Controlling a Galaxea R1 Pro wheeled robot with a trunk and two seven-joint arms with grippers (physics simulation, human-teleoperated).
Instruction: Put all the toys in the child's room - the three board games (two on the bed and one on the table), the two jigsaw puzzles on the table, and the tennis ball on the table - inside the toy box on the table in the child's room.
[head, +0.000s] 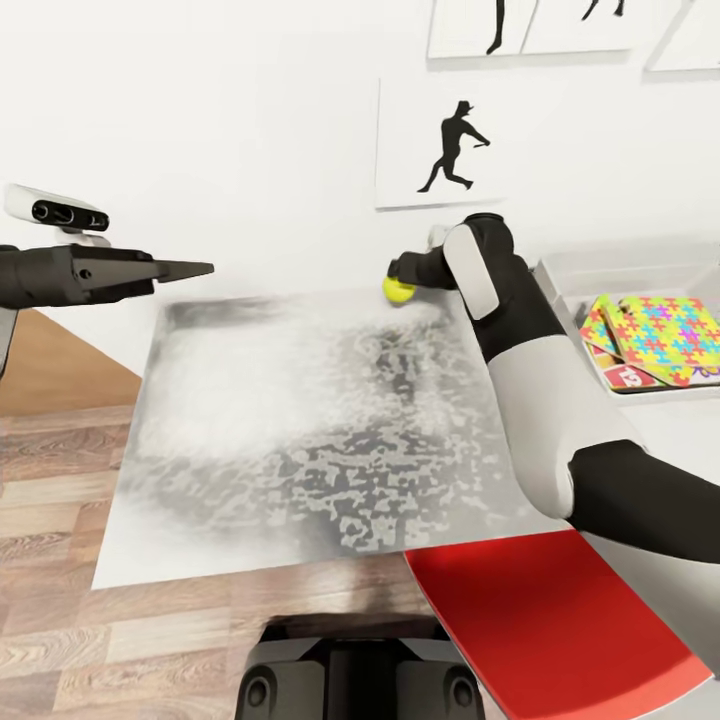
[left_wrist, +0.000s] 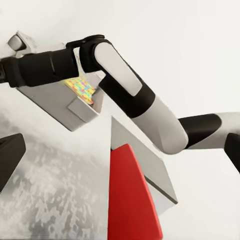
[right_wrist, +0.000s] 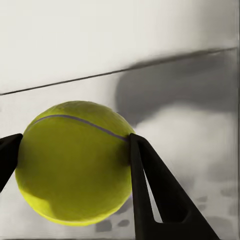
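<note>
R gripper (right_wrist: 75, 165) clenched on tennis ball (right_wrist: 75, 165), at far edge of grey surface (head: 300, 430) by wall. L gripper (head: 185, 268) held over surface's left edge, fingers wide apart. Toy box (head: 575, 275) at right w/ 2 jigsaw puzzles (head: 665, 340) inside.

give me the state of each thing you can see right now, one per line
tennis ball: gripped between the right gripper's fingers, at the far edge of the table
right gripper: shut on the tennis ball
left gripper: open, empty, held above the table's left edge
toy box: upright, open, holding a jigsaw puzzle and board games
jigsaw puzzle: lying on top inside the toy box
table: grey mottled top
</note>
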